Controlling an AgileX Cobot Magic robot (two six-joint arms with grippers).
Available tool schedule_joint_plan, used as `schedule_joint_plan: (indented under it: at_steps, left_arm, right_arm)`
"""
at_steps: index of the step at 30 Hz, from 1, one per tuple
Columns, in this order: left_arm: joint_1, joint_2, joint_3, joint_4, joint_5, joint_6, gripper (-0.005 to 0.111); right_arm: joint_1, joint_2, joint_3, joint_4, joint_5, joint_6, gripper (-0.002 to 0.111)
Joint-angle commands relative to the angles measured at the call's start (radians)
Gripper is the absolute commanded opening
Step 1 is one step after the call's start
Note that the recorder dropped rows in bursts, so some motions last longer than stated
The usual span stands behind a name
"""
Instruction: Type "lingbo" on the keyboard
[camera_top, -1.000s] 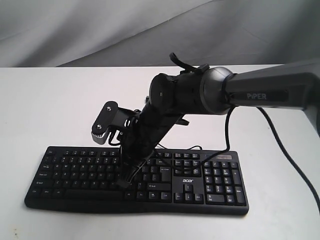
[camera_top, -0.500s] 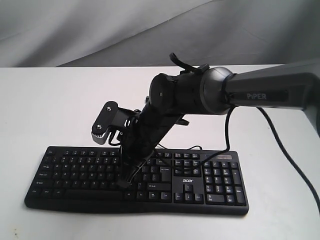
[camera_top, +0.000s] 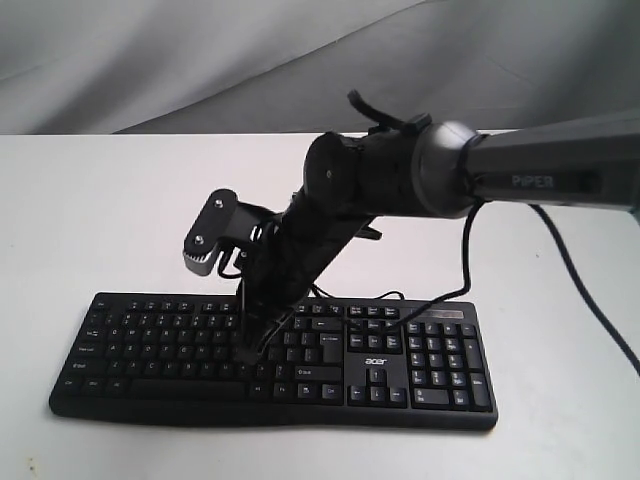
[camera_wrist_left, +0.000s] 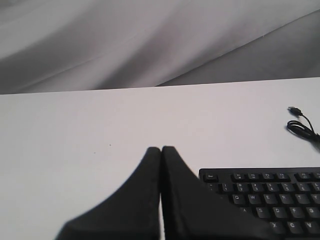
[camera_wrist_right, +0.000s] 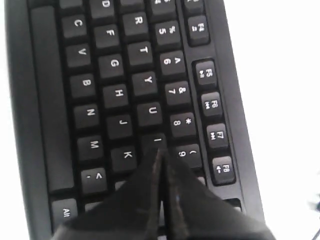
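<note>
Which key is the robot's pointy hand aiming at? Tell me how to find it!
Find the wide black keyboard on the white table. In its letter row reading R, T, Y, U, take the key just after U, where the right hand points its shut tips. That I key bears just one plain white stroke.

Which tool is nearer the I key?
Right. The right tool, shut, points at the I key; the left tool, shut, hangs off the Esc corner of the keyboard.
</note>
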Motion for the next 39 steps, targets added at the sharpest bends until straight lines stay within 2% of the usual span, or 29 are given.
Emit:
schedule_joint_plan:
  at_steps: [1, 6, 12, 15, 30, 34, 36, 39]
  left_arm:
    - [0.001, -0.004, 0.005, -0.004, -0.007, -0.002, 0.001]
    - [0.001, -0.004, 0.005, -0.004, -0.007, -0.002, 0.001]
    - [0.001, -0.004, 0.005, -0.004, -0.007, -0.002, 0.001]
    - [0.001, -0.004, 0.005, -0.004, -0.007, -0.002, 0.001]
    - [0.001, -0.004, 0.005, -0.004, -0.007, -0.002, 0.001]
    - [0.001, -0.004, 0.005, -0.004, -0.007, -0.002, 0.001]
    - [0.001, -0.004, 0.005, -0.004, -0.007, -0.002, 0.001]
    - [0.001, -0.004, 0.005, -0.004, -0.007, -0.002, 0.001]
  right_arm:
    - [-0.003, -0.098, -0.001, -0.03, 0.039, -0.005, 0.0]
    - [-0.016, -0.269, 0.013, -0.086, 0.014, 0.072, 0.0]
    - [-0.02, -0.569, 0.099, -0.21, -0.165, 0.213, 0.0]
    - [-0.02, -0.688, 0.116, -0.221, -0.171, 0.308, 0.0]
    - [-0.02, -1.015, 0.116, -0.23, -0.202, 0.303, 0.0]
    - [-0.028, -1.072, 0.116, -0.3, -0.267, 0.533, 0.0]
    - [-0.072, -1.088, 0.123, -0.376, -0.252, 0.687, 0.0]
    - [-0.191, -1.126, 0.191, -0.378, -0.248, 0.856, 0.0]
